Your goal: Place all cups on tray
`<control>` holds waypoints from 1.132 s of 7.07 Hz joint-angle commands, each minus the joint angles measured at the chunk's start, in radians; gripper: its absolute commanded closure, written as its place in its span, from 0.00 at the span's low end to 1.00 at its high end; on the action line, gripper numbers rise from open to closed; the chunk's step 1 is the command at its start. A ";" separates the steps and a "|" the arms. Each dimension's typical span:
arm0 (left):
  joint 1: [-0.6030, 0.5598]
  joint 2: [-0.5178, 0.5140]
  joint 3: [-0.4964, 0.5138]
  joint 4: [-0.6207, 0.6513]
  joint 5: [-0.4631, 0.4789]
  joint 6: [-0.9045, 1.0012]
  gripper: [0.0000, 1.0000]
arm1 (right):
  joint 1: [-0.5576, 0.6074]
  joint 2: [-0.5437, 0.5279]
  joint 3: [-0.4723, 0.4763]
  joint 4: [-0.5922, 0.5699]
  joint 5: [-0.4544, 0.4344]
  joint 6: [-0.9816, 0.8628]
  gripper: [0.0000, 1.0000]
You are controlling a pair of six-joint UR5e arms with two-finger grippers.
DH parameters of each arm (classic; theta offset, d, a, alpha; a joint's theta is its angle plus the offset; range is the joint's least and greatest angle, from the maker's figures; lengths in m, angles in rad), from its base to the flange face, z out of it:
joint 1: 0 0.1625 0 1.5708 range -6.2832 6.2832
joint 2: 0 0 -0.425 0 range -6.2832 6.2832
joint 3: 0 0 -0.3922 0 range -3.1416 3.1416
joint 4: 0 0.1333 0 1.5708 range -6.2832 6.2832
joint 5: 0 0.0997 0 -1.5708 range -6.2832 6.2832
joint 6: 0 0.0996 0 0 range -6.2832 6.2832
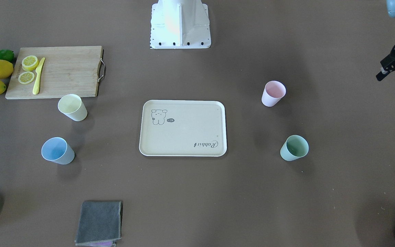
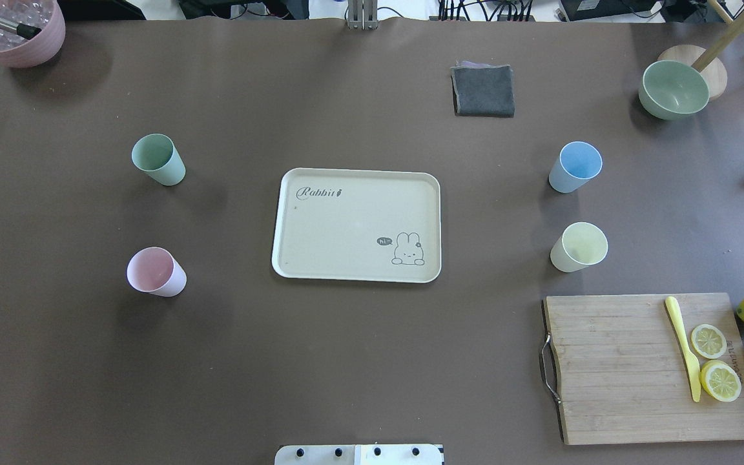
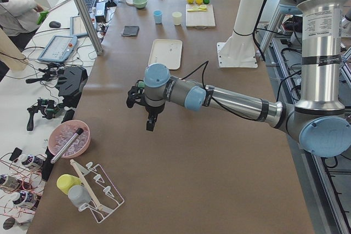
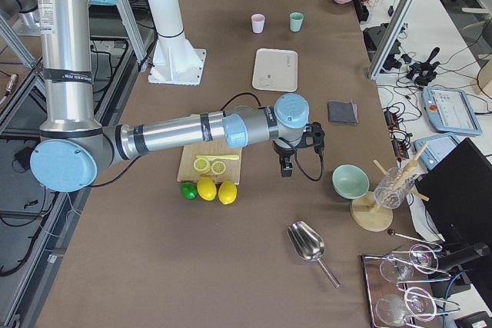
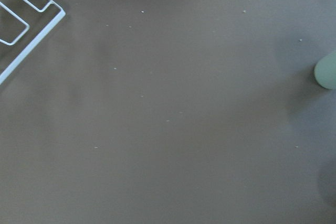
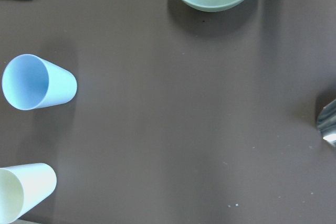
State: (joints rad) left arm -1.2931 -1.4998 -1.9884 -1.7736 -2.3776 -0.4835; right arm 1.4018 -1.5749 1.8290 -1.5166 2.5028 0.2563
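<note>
Black left pincer point(image 1: 393, 79) partly past view's edge

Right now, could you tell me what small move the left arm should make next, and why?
I would probably bring the left gripper inward until it is above the mint green cup. The tray holds nothing yet, the gripper looks open and empty, and that cup shows at the edge of the left wrist view, so it seems the easiest first pick.

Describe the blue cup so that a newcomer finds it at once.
Start at the cream tray in the middle of the table. Two cups stand on its side toward the wooden cutting board. The blue cup is farther from the board than the yellow cup.
</note>
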 commanded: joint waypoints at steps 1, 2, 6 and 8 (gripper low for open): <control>0.175 -0.020 -0.030 -0.094 0.094 -0.248 0.02 | -0.139 0.006 0.085 0.006 -0.011 0.174 0.00; 0.239 -0.046 -0.027 -0.098 0.125 -0.314 0.02 | -0.191 0.007 0.110 0.006 -0.054 0.190 0.01; 0.515 -0.135 0.017 -0.098 0.317 -0.458 0.05 | -0.348 0.061 0.115 0.006 -0.145 0.296 0.06; 0.567 -0.145 0.033 -0.098 0.345 -0.465 0.20 | -0.369 0.104 0.090 0.004 -0.144 0.296 0.09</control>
State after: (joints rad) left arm -0.7610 -1.6397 -1.9648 -1.8714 -2.0492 -0.9429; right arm 1.0462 -1.4964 1.9323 -1.5119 2.3592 0.5492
